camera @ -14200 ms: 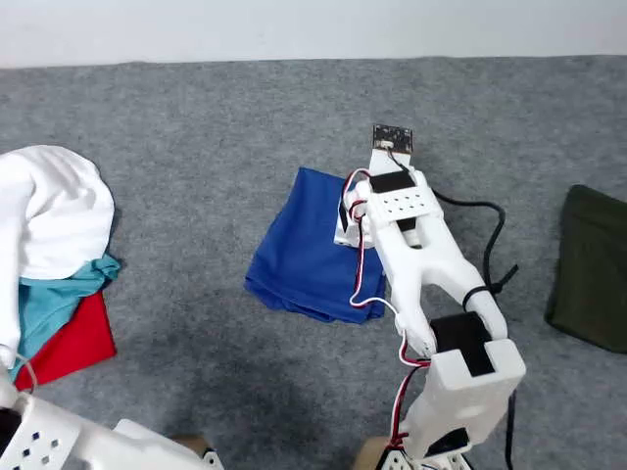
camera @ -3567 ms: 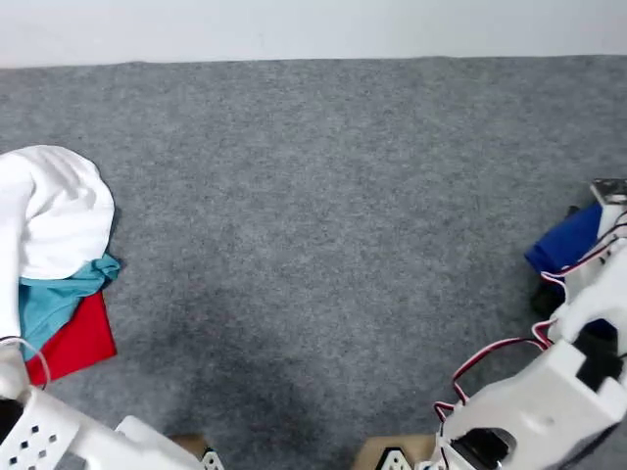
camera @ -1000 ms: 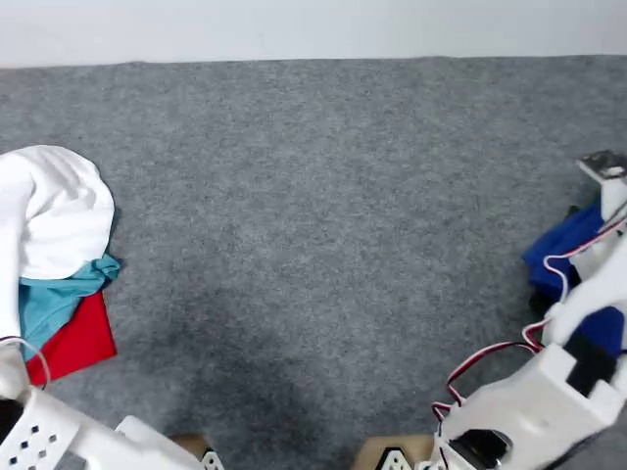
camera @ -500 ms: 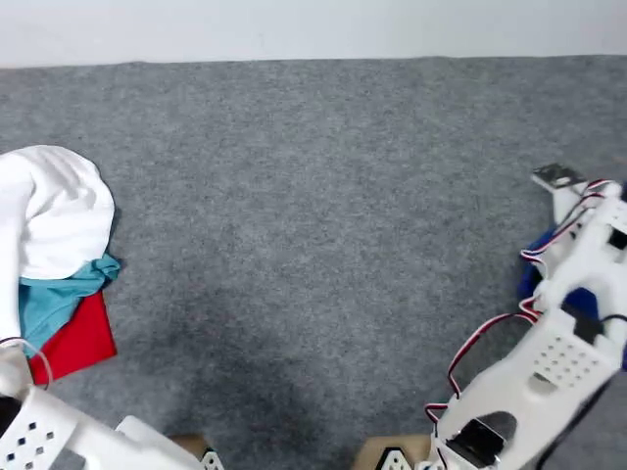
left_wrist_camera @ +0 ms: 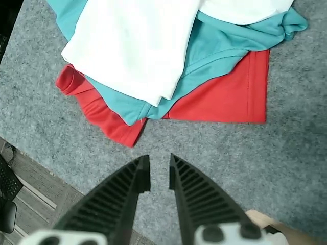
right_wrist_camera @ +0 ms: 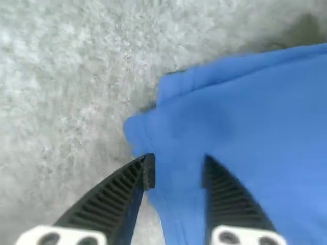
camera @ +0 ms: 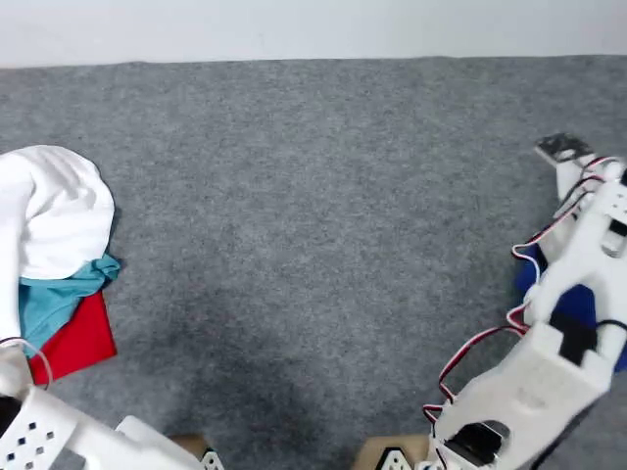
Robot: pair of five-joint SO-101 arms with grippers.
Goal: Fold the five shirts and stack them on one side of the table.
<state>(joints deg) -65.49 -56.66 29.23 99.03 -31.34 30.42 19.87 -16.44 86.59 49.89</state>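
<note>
A heap of three shirts lies at the table's left edge: a white shirt (camera: 54,211) on top, a teal shirt (camera: 54,294) under it and a red shirt (camera: 76,343) at the bottom. The left wrist view looks down on the white shirt (left_wrist_camera: 133,46), teal shirt (left_wrist_camera: 219,46) and red shirt (left_wrist_camera: 219,97). My left gripper (left_wrist_camera: 159,171) hangs over bare carpet just short of the red shirt, open by a narrow gap and holding nothing. A blue shirt (right_wrist_camera: 245,132) lies at the right edge, mostly hidden under my right arm (camera: 583,255). My right gripper (right_wrist_camera: 176,168) is open above its edge.
Grey carpet (camera: 313,196) covers the table up to a pale wall at the back. The left arm's white base (camera: 39,441) sits at the front left corner, and the right arm's base (camera: 490,431) at the front right.
The blue shirt went from the table's middle to the right edge. In the last second the right arm has risen off it and swung slightly left, covering more of the shirt.
</note>
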